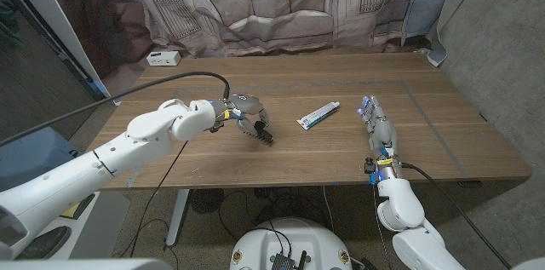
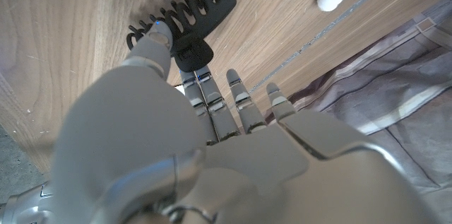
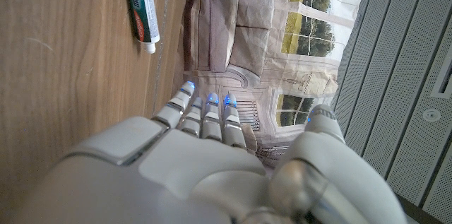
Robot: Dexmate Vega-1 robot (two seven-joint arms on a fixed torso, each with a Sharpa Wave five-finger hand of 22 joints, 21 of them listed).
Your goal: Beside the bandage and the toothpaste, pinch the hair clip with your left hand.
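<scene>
Two robot hands are over the wooden worktop (image 1: 255, 155) in the head view. The left robot hand (image 1: 249, 120) is at the middle-left of the worktop, its fingers curled down on one black hair clip (image 1: 265, 135), which sits just under the fingertips. One toothpaste tube (image 1: 318, 116) lies near it, toward the right side but apart from it. I cannot find any bandage. The right robot hand (image 1: 375, 125) is beyond the toothpaste, well apart from the clip, with its fingers straight and holding nothing. One small white box (image 1: 161, 58) rests at the far left corner.

From the left wrist view, the thumb and a finger (image 2: 157, 42) close on the handle part of the hair clip (image 2: 194, 19), whose teeth hang clear of the wood. I judge the pinch step is in hand, nearly complete. Next, the grip needs only to be firm, without sliding the clip.

From the right wrist view, the right robot hand (image 3: 205, 153) is empty, fingers extended, with the toothpaste tube (image 3: 140, 8) ahead of it.
</scene>
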